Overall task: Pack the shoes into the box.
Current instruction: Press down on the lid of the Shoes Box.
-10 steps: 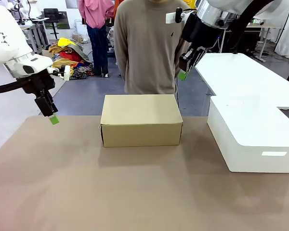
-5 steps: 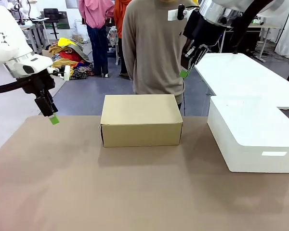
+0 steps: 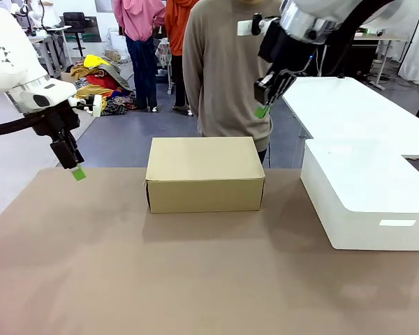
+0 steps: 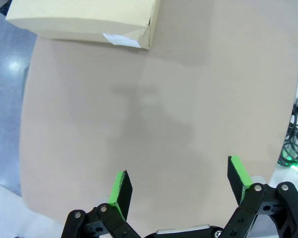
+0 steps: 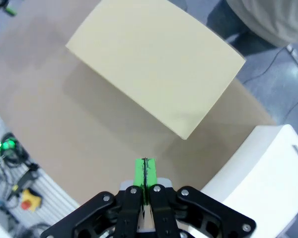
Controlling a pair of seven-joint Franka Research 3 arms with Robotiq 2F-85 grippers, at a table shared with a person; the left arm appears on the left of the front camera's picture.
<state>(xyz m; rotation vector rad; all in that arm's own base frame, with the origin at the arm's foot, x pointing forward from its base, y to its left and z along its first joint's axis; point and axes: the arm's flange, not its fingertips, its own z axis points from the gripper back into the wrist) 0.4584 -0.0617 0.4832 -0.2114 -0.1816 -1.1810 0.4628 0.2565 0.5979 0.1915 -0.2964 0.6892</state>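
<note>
the closed brown cardboard box (image 3: 204,173) sits near the far edge of the tan table (image 3: 195,279), lid down. the left gripper (image 4: 179,186) hangs wide open; the right gripper (image 3: 262,109) is pinched empty above, so packing looks unstarted.

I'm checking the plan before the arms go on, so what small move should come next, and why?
Probably bring the right gripper down toward the box to lift its lid. The box sits closed on the table, so nothing can go in yet. The right gripper is shut and empty, high above the box's far right corner; the left gripper hangs open, off to the box's left.
</note>
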